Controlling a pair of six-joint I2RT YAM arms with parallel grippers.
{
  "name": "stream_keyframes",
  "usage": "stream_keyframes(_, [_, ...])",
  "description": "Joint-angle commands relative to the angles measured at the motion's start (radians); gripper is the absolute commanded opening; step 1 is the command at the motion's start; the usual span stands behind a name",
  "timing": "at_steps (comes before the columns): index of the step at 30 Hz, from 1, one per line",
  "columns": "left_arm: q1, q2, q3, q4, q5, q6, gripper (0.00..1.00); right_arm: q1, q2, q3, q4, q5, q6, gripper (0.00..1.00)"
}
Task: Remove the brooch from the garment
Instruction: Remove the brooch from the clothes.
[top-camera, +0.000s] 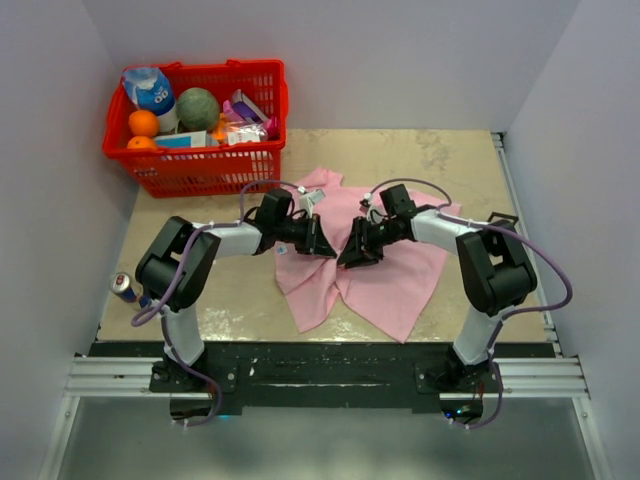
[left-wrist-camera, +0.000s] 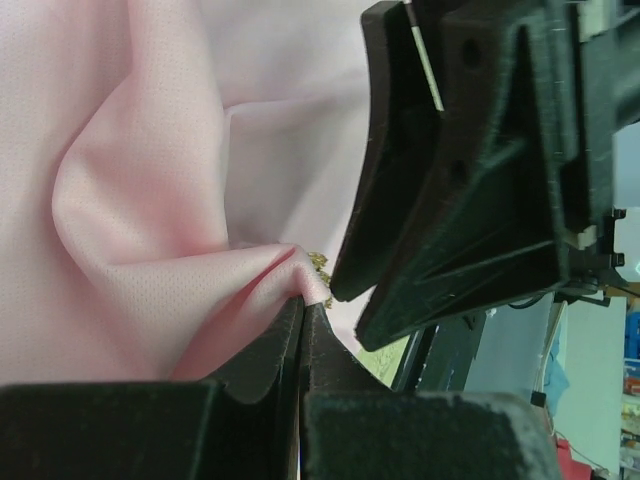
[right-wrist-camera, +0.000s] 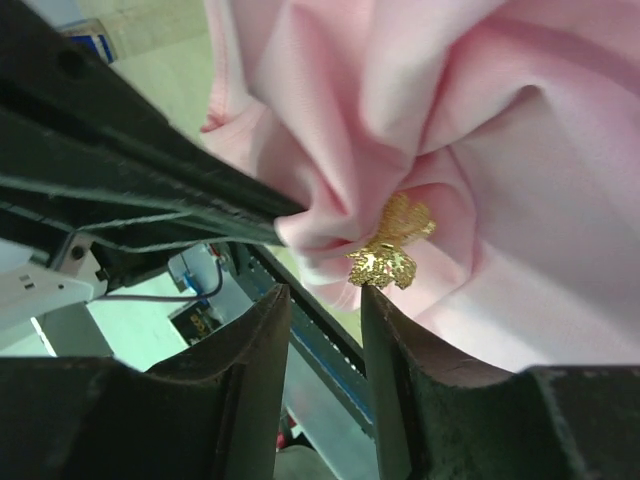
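Observation:
The garment (top-camera: 395, 285), a light pink T-shirt, lies crumpled mid-table. My left gripper (top-camera: 323, 246) is shut on a raised fold of it (left-wrist-camera: 250, 285), its jaws pressed together (left-wrist-camera: 303, 306). The brooch (right-wrist-camera: 390, 250), a small gold flower cluster, is pinned to that lifted fold, and a sliver of it (left-wrist-camera: 320, 264) peeks past the cloth in the left wrist view. My right gripper (right-wrist-camera: 325, 295) faces the left one (top-camera: 352, 256), open with a narrow gap. The brooch sits just beyond the fingertips (right-wrist-camera: 372, 300), touching one of them. Nothing is between the jaws.
A red basket (top-camera: 205, 172) holding fruit, a bottle and packets stands at the back left. A drink can (top-camera: 124, 287) lies by the left arm near the table's left edge. White walls close in both sides.

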Motion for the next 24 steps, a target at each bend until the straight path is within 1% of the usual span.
stream_keyframes(1, [0.004,-0.033,-0.005,0.034,0.016,-0.032,0.0,-0.003,0.005,-0.004,0.003,0.003,0.049,0.38])
stream_keyframes(8, [0.02,-0.03,-0.006,0.046,0.024,-0.048,0.0,-0.004,0.005,-0.008,-0.026,0.032,0.049,0.37])
stream_keyframes(12, [0.02,-0.036,-0.015,0.046,0.027,-0.048,0.0,-0.007,0.025,-0.01,0.005,0.029,0.067,0.37])
stream_keyframes(24, [0.02,-0.045,-0.021,0.05,0.033,-0.052,0.0,-0.006,0.077,0.004,0.042,0.026,0.09,0.31])
